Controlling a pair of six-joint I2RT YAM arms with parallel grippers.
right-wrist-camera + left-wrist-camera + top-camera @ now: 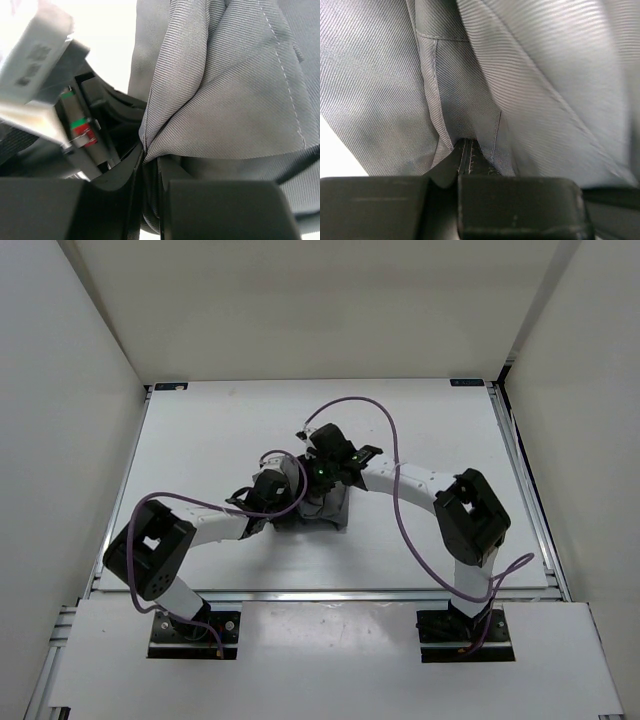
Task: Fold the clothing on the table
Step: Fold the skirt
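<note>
you have the left gripper [469, 152] pinching a fold of the clothing [328, 505], the right gripper [150, 159] pinching its bunched edge, both over mid-table [200, 440].

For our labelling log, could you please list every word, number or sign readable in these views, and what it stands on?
No text is readable in any view.
Dark stickers at both far corners of the table: too small to read.
Dark marking on a pale housing in the right wrist view: blurred, unreadable.
The clothing: no print or tag visible.
</note>
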